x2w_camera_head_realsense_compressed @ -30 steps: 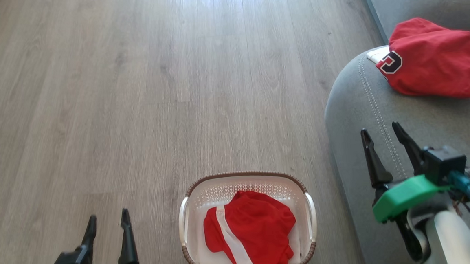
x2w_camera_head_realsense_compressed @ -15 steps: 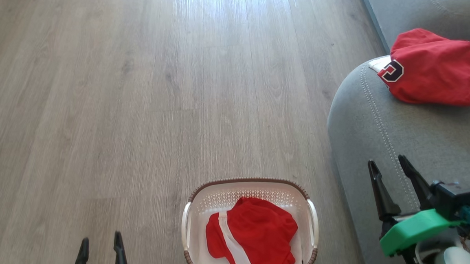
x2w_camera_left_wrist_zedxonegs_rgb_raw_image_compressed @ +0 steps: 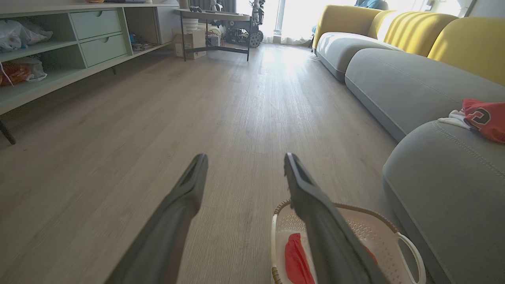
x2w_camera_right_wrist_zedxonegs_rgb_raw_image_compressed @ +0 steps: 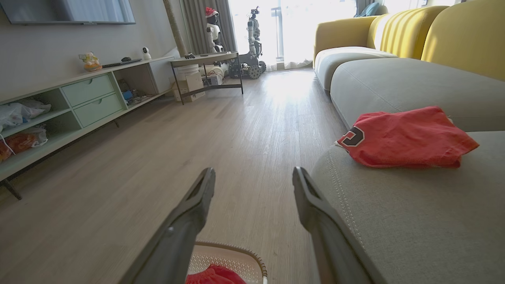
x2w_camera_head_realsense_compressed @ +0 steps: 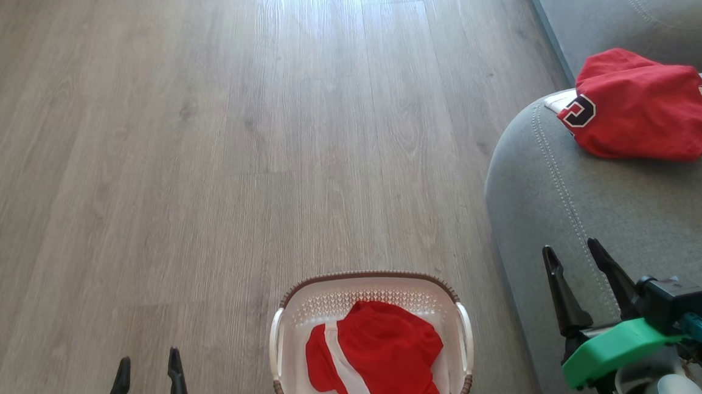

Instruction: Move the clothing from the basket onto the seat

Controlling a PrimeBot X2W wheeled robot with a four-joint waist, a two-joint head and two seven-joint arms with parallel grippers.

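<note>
- Plank floor (x2w_camera_head_realsense_compressed: 203,169) of grey-brown wood takes up most of the head view, with glare at the top.
- Grey sofa (x2w_camera_head_realsense_compressed: 627,223), edged with pale double stitching, runs down the right side. Its rounded near corner stands just beside the basket (x2w_camera_head_realsense_compressed: 365,276).
- Red jersey (x2w_camera_head_realsense_compressed: 644,106) with a black, white-edged number lies crumpled on the sofa cushion. It is well ahead of the right gripper (x2w_camera_head_realsense_compressed: 570,246) and clear of its fingers.
- Cream and perforated, with a brown woven-look rim, the basket sits on the floor at the bottom edge, between the two grippers.
- Red garment (x2w_camera_head_realsense_compressed: 391,353) with a white stripe lies bunched inside the basket, touching neither pair of fingers.
- Over the sofa's near corner, to the right of the basket, the right gripper hovers with fingers spread and empty.
- Over bare floor to the left of the basket, the left gripper (x2w_camera_head_realsense_compressed: 148,355) shows its fingers likewise parted, holding nothing.
</note>
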